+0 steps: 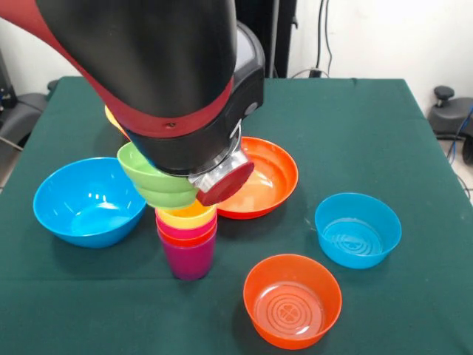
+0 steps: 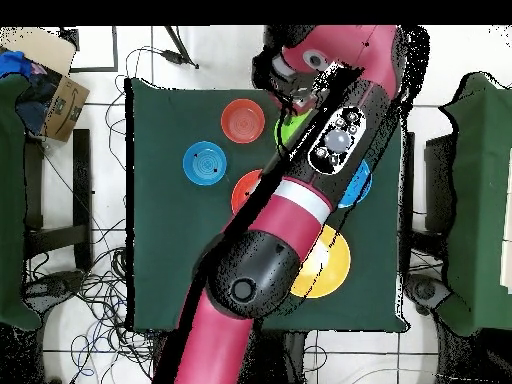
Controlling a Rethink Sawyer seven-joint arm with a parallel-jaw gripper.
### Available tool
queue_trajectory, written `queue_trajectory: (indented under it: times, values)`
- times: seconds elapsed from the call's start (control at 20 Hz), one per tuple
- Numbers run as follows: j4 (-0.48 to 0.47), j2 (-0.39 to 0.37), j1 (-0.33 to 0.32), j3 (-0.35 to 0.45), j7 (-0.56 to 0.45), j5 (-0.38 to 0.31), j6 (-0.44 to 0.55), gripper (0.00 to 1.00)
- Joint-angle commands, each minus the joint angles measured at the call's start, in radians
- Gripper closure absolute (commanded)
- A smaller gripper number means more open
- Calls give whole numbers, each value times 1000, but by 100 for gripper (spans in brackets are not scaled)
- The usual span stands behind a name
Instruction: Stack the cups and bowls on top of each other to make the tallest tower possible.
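Standing near the middle of the green table (image 1: 369, 126), the tower (image 1: 187, 240) is a nested column of cups: a purple base cup (image 1: 189, 260) with orange-red, crimson and yellow rims showing above it. The small green bowl (image 1: 151, 177) sits tilted just above and to the left of the yellow rim, pressed against the underside of the arm (image 1: 159, 74); whether it rests on the tower or hangs from the arm cannot be told. The gripper itself is hidden behind the arm's wrist and the bowl, so how far the claw is spread, and whether it grips the bowl, cannot be told.

Just behind the tower to the right lies the wide shallow red-orange bowl (image 1: 270, 177). The large blue bowl (image 1: 85, 200) stands to the left. The small translucent orange bowl (image 1: 293, 299) sits in front to the right, with the small blue bowl (image 1: 358, 229) beyond it. An edge of the large orange-yellow bowl (image 2: 325, 265) peeks out behind the arm.
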Motion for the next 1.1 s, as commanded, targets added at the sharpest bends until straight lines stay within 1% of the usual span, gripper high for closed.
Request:
queue_trajectory:
  times: [0.05,0.4,0.85,1.1]
  values:
    - [15,-31,14,138,-3,-87,-90,100]
    - [15,-34,25,165,21,-104,-86,100]
    - [70,-53,68,228,47,-142,-77,100]
    - [66,-57,71,243,65,-157,-67,100]
